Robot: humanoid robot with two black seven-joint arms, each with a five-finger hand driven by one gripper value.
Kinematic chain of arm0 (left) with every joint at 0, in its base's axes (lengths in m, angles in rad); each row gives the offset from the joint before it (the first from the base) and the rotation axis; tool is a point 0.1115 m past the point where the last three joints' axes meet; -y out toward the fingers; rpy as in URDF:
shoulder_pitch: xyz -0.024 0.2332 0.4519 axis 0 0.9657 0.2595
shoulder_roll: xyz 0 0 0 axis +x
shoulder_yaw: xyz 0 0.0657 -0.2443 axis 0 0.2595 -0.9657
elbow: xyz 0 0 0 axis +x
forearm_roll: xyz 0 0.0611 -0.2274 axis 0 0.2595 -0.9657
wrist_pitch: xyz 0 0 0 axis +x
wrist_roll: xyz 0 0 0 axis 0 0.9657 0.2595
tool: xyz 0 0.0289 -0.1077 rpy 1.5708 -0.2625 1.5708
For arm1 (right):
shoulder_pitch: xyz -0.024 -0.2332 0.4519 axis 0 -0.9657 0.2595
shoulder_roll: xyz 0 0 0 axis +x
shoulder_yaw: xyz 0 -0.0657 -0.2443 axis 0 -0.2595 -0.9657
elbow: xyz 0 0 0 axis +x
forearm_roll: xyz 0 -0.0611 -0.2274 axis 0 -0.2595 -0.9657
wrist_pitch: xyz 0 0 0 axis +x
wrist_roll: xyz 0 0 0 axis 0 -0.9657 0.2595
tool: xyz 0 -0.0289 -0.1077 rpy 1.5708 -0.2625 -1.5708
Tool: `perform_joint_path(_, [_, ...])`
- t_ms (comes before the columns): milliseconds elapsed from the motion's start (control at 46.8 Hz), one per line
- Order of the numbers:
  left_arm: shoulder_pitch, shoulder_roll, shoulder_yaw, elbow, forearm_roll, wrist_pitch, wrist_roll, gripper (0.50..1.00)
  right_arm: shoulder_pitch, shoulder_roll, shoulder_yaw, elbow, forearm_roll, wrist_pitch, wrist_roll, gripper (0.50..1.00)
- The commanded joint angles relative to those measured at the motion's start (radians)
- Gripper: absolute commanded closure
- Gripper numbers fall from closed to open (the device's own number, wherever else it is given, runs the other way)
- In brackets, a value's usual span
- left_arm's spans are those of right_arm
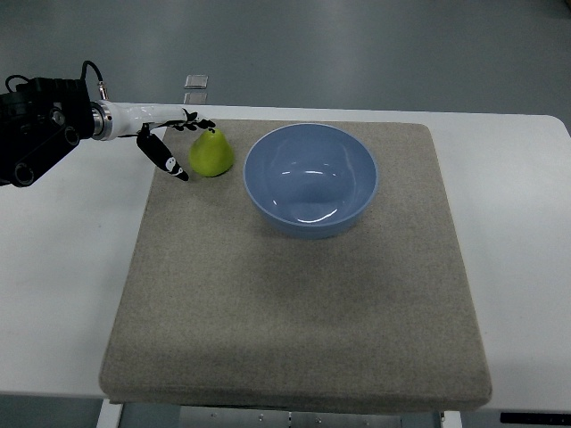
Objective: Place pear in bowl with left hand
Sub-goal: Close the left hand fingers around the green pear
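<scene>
White tabletop (62,294) is covered by a grey felt mat (294,294), and on it a pale blue bowl (311,180) is set; nothing is held inside the bowl but reflected light. Just to the left of the bowl, apart from its rim, the green pear (211,152) is stood upright on the mat. Left of the bowl and beside the pear, the left hand (169,143) is seen with fingers spread, gripping nothing.

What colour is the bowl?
Light blue bowl, glossy inside; clear in the top view.
</scene>
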Motion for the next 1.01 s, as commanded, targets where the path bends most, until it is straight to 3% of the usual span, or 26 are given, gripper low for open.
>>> perform_joint_path(0, [0.002, -0.018, 0.004, 0.006, -0.001, 0.025, 0.000, 0.506, 0.001, 0.000, 0.000, 0.000, 0.000, 0.000, 0.000, 0.574])
perform_joint_path(214, [0.024, -0.027, 0.007, 0.004, -0.003, 0.130, 0.000, 0.506, -0.001, 0.000, 0.000, 0.000, 0.000, 0.000, 0.000, 0.574])
perform_joint_path(578, [0.030, -0.027, 0.007, -0.002, -0.005, 0.134, -0.002, 0.527, 0.001, 0.000, 0.000, 0.000, 0.000, 0.000, 0.000, 0.574])
perform_joint_path(684, [0.031, -0.041, 0.007, -0.008, -0.003, 0.134, -0.002, 0.574, 0.001, 0.000, 0.000, 0.000, 0.000, 0.000, 0.000, 0.574])
perform_joint_path(749, [0.031, -0.063, 0.007, -0.007, 0.002, 0.134, -0.002, 0.630, 0.001, 0.000, 0.000, 0.000, 0.000, 0.000, 0.000, 0.574])
perform_joint_path(984, [0.030, -0.066, 0.007, -0.008, 0.002, 0.135, -0.002, 0.720, -0.001, 0.000, 0.000, 0.000, 0.000, 0.000, 0.000, 0.574])
